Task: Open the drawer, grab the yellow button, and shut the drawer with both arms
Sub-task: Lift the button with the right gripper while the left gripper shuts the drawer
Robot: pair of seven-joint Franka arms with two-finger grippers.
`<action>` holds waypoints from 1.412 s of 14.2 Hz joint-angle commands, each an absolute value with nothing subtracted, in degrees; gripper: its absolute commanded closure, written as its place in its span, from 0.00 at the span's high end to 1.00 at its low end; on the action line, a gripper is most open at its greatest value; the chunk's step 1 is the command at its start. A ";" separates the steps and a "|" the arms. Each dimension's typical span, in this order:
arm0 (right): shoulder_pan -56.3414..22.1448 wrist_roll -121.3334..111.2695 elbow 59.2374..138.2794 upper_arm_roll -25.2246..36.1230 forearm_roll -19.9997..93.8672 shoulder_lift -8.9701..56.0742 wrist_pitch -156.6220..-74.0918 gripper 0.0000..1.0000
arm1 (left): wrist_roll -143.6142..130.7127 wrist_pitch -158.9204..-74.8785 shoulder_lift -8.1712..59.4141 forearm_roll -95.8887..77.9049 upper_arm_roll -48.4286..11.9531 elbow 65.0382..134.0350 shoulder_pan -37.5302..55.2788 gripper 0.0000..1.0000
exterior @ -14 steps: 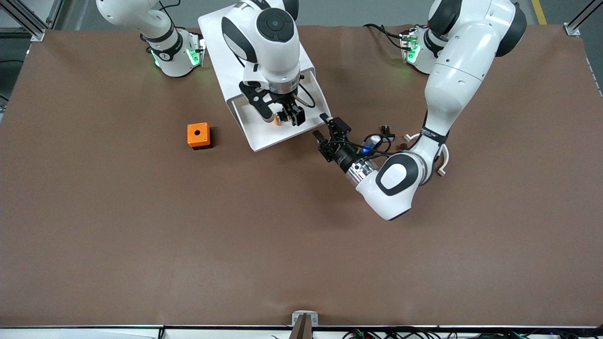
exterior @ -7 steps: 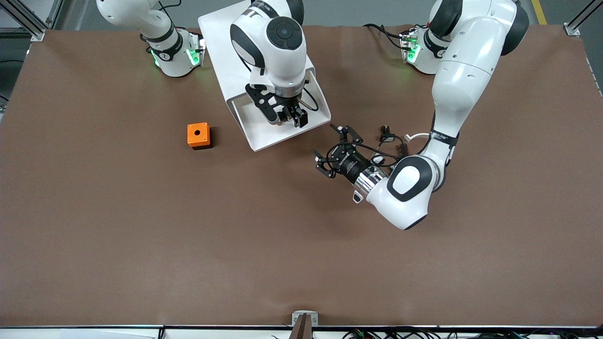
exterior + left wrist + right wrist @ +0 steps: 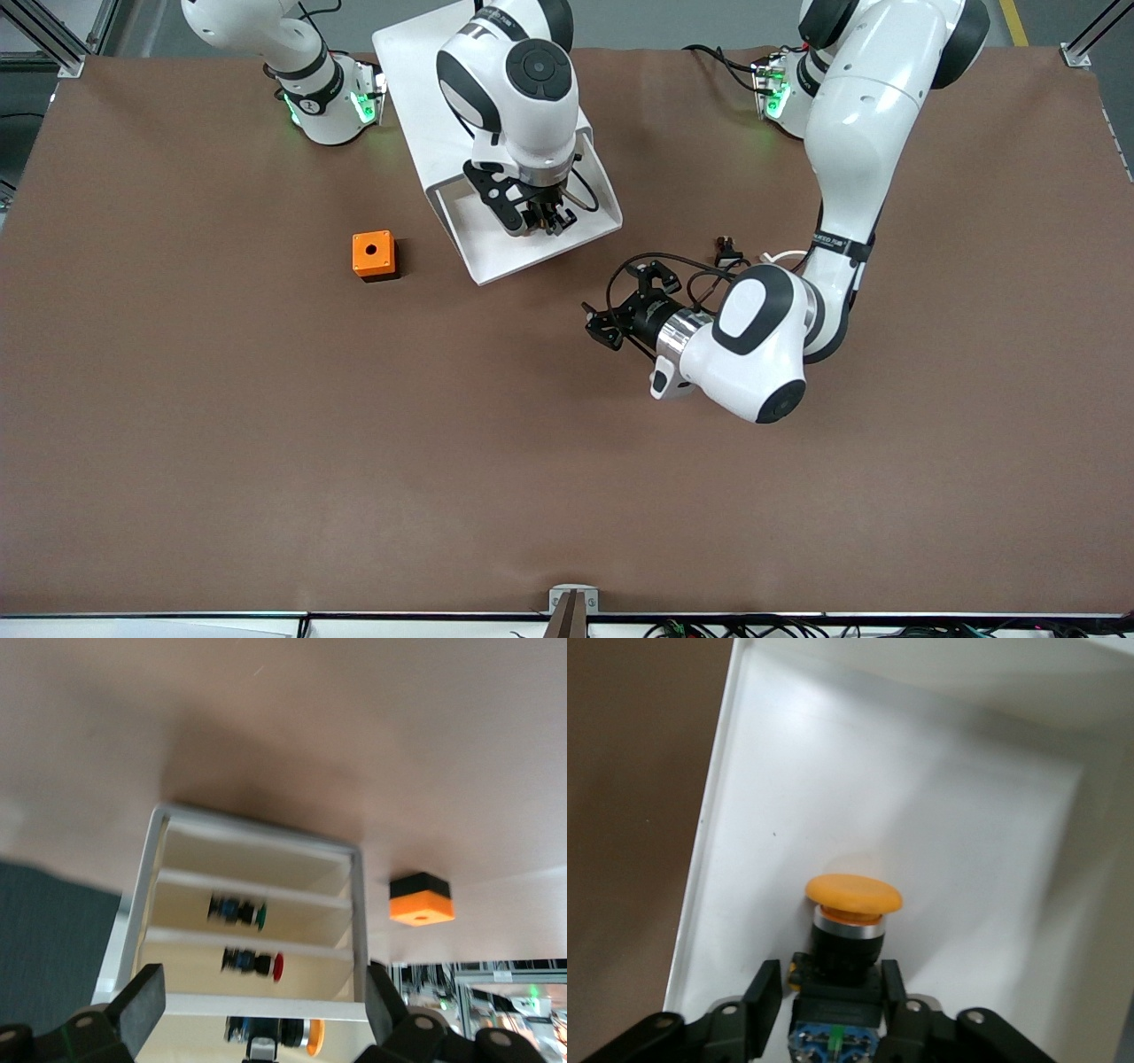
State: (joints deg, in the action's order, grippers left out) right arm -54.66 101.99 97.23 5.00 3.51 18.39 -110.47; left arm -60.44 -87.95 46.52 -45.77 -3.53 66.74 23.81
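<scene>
Drawer [image 3: 496, 252] open, right gripper [image 3: 831, 999] apparently closed on button [image 3: 849, 926].

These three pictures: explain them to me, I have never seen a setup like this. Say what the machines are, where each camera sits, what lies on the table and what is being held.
Two white robot arms stand at a brown table, each ending in a black two-finger gripper. The wide picture comes from a high camera facing them; the other two come from cameras on the arms' wrists.

The right gripper is down in the pulled-out top drawer of a white cabinet. Its wrist view shows its fingers shut on the button, which has an orange cap and a black body.

The left gripper hangs open over the table beside the drawer, holding nothing. Its wrist view looks at the cabinet's front, where lower drawers hold other buttons.

An orange box with a hole sits toward the right arm's end of the table. Small parts lie by the left arm.
</scene>
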 commanded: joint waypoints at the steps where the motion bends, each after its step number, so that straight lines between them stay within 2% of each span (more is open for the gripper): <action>1: -55.02 102.57 96.77 5.62 3.60 17.84 -110.04 0.01 | -57.04 -92.36 43.08 -41.23 -2.81 67.50 24.87 0.99; 3: -54.23 101.87 94.58 5.80 3.95 17.67 -108.73 0.00 | -56.52 -95.26 40.97 -36.94 -2.90 67.67 25.66 0.99; 7: -46.87 89.16 87.99 5.89 6.06 16.97 -100.04 0.00 | -55.63 -97.64 38.67 -27.45 -3.16 68.12 27.24 0.99; 12: -31.68 60.09 89.46 6.15 5.80 15.47 -95.37 0.00 | -57.65 -102.30 38.23 -15.22 -3.08 68.20 31.55 0.99; 17: -17.16 34.41 91.32 6.15 4.58 15.82 -96.32 0.00 | -59.15 -104.41 37.36 -11.43 -3.08 69.25 33.83 1.00; 20: -8.90 18.42 92.89 6.15 3.52 16.78 -101.93 0.00 | -59.32 -104.85 36.65 -9.93 -3.16 69.96 35.15 1.00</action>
